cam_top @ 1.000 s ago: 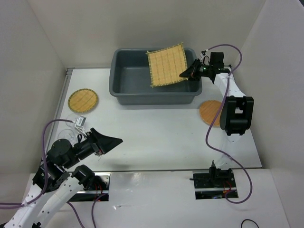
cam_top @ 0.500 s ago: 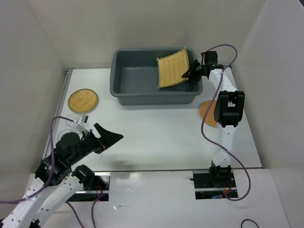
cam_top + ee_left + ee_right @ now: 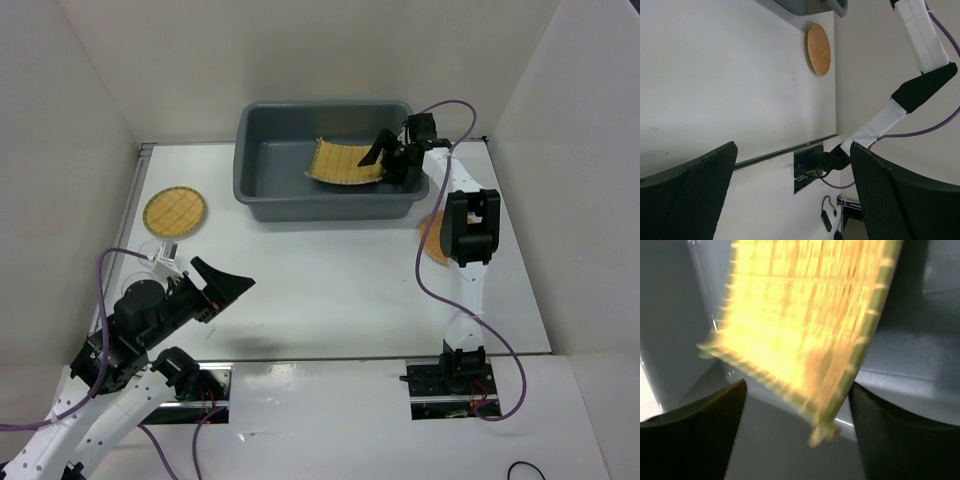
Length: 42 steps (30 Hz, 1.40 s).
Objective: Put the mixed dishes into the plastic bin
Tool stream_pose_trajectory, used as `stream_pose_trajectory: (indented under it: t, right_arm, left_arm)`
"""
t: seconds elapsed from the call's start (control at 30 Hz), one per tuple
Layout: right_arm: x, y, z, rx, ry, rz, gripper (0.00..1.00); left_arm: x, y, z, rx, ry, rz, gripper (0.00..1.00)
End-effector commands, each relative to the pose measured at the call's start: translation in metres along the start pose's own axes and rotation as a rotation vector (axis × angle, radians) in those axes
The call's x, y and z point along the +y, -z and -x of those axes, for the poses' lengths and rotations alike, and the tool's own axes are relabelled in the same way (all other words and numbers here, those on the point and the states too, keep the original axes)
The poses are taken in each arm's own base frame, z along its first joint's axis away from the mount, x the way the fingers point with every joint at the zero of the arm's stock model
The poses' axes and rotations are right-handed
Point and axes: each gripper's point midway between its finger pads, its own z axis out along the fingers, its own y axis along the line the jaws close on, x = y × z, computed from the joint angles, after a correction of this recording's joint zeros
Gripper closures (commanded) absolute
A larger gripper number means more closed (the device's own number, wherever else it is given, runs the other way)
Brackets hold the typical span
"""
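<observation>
The mat (image 3: 343,162) lies tilted in the bin (image 3: 262,200), loose under the released right pincer (image 3: 383,160). The left pincer (image 3: 792,150) hangs released over the bench (image 3: 330,270). Its wrist view shows the whole orange disc (image 3: 819,49), which the arm half hides from above. Only the top view shows the yellow disc (image 3: 175,211).

The square yellow woven mat (image 3: 343,163) lies tilted inside the dark grey plastic bin (image 3: 275,200), towards its right end. A yellow-tan woven disc (image 3: 175,211) lies flat left of the bin, and an orange-brown woven disc (image 3: 430,240) lies right of it.
</observation>
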Motion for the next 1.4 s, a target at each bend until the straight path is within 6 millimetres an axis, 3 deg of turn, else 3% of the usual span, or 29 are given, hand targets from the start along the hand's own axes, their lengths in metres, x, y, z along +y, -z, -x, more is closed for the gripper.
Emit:
stream_pose_trajectory:
  t: [0.0, 0.17, 0.23, 0.37, 0.4, 0.47, 0.5, 0.57, 0.6, 0.63, 0.7, 0.8, 0.83, 0.87, 0.93, 1.0, 1.1, 1.23, 1.37]
  right_arm:
    - [0.013, 0.016, 0.012, -0.047, -0.003, 0.002, 0.12]
    - [0.039, 0.043, 0.024, -0.095, 0.029, 0.037, 0.04]
    - [0.036, 0.056, 0.03, -0.12, 0.019, 0.009, 0.03]
    - [0.045, 0.103, 0.055, -0.207, 0.018, 0.012, 0.02]
    - [0.061, 0.128, 0.063, -0.243, 0.038, 0.052, 0.02]
    - [0.064, 0.163, 0.078, -0.289, 0.039, 0.091, 0.02]
    - [0.076, 0.192, 0.085, -0.338, 0.085, 0.124, 0.02]
    - [0.073, 0.232, 0.106, -0.423, 0.238, 0.115, 0.02]
    - [0.065, 0.245, 0.114, -0.455, 0.3, 0.069, 0.02]
    - [0.056, 0.262, 0.119, -0.473, 0.347, -0.016, 0.02]
    - [0.013, 0.279, 0.123, -0.449, 0.52, -0.173, 0.02]
    - [-0.073, 0.27, 0.087, -0.191, 0.618, -0.36, 0.02]
    - [-0.104, 0.253, 0.055, -0.026, 0.565, -0.336, 0.02]
    - [-0.131, 0.255, 0.046, 0.029, 0.526, -0.339, 0.02]
    - [-0.169, 0.249, 0.021, 0.15, 0.465, -0.31, 0.02]
    - [-0.205, 0.25, 0.009, 0.172, 0.367, -0.303, 0.02]
    - [-0.236, 0.242, -0.004, 0.211, 0.374, -0.352, 0.02]
    - [-0.261, 0.236, -0.008, 0.21, 0.416, -0.43, 0.02]
    - [-0.289, 0.216, -0.024, 0.273, 0.383, -0.414, 0.02]
  left_arm:
    - [-0.016, 0.007, 0.011, -0.036, 0.013, -0.029, 0.0]
    - [-0.015, 0.003, 0.011, -0.033, -0.01, -0.02, 0.0]
    - [-0.015, 0.003, 0.011, -0.033, -0.01, -0.02, 0.0]
    - [-0.015, 0.004, 0.013, -0.05, -0.019, -0.034, 0.0]
    - [-0.01, 0.002, 0.011, -0.044, -0.019, -0.023, 0.0]
    - [-0.008, 0.001, 0.015, -0.067, -0.037, -0.012, 0.0]
    - [-0.008, 0.001, 0.015, -0.067, -0.037, -0.012, 0.0]
    - [0.006, -0.005, 0.016, -0.069, -0.064, 0.056, 0.0]
    - [0.004, -0.004, 0.019, -0.073, -0.073, 0.072, 0.0]
    - [0.016, -0.005, 0.018, -0.056, -0.086, 0.148, 0.0]
    - [0.04, -0.016, 0.022, -0.039, -0.126, 0.334, 0.0]
    - [0.045, -0.033, 0.027, 0.029, -0.244, 0.447, 0.0]
    - [0.042, -0.042, 0.029, 0.034, -0.263, 0.448, 0.0]
    - [0.04, -0.046, 0.031, 0.031, -0.278, 0.438, 0.0]
    - [0.029, -0.052, 0.039, -0.005, -0.282, 0.394, 0.0]
    - [0.025, -0.056, 0.039, -0.007, -0.278, 0.367, 0.0]
    - [0.025, -0.061, 0.03, 0.027, -0.263, 0.339, 0.0]
    - [0.032, -0.059, 0.024, 0.043, -0.242, 0.354, 0.0]
    - [0.032, -0.05, 0.021, 0.04, -0.198, 0.343, 0.0]
